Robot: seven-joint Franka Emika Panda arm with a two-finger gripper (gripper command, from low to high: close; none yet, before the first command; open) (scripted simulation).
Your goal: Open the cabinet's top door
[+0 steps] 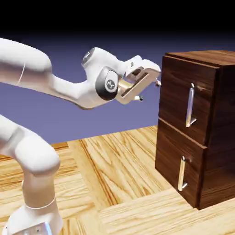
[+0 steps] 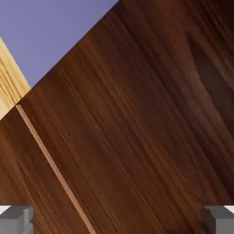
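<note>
The dark wooden cabinet (image 1: 220,137) stands at the exterior view's right. Its top door (image 1: 176,98) lies flush and shut, with a long vertical silver handle (image 1: 190,105). My gripper (image 1: 149,90) hovers just off the door's upper left edge, open, with nothing between its fingers and well left of the handle. In the hand view the top door (image 2: 137,137) fills most of the picture. A thin pale seam (image 2: 50,160) runs diagonally across it. The gripper (image 2: 117,223) shows only as grey fingertips (image 2: 16,219) at the bottom corners, and no handle shows there.
The lower door (image 1: 172,160) with its shorter silver handle (image 1: 182,173) sits below the top one. The light wooden table (image 1: 114,174) stretches in front of the cabinet. A strip of the table (image 2: 9,87) and the violet backdrop (image 2: 50,32) show beyond the cabinet's edge.
</note>
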